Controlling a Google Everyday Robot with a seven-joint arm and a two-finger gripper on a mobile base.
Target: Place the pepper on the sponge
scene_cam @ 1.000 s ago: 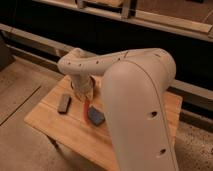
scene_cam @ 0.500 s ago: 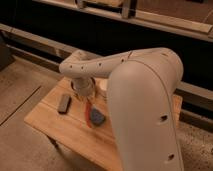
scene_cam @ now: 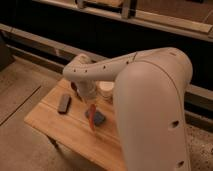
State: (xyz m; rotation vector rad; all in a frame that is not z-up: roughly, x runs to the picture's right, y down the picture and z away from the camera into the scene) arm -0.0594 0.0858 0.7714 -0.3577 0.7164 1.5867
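Note:
The pepper [scene_cam: 92,117] is a thin red-orange strip that runs up and down the picture over the left part of the blue-grey sponge [scene_cam: 99,118], on the wooden table [scene_cam: 55,122]. Its top end sits just under my gripper [scene_cam: 89,99]. The gripper is mostly hidden beneath the white wrist of my arm [scene_cam: 100,70], right above the sponge's far edge. The pepper hangs from the gripper.
A dark grey-brown block [scene_cam: 64,103] lies left of the sponge. Behind the wrist stand a white cup [scene_cam: 105,90] and a dark reddish bowl [scene_cam: 74,86]. My large white arm covers the table's right side. A dark wall with rails runs behind the table.
The pepper has moved sideways from just left of the sponge to over it. The arm has shifted slightly toward the right.

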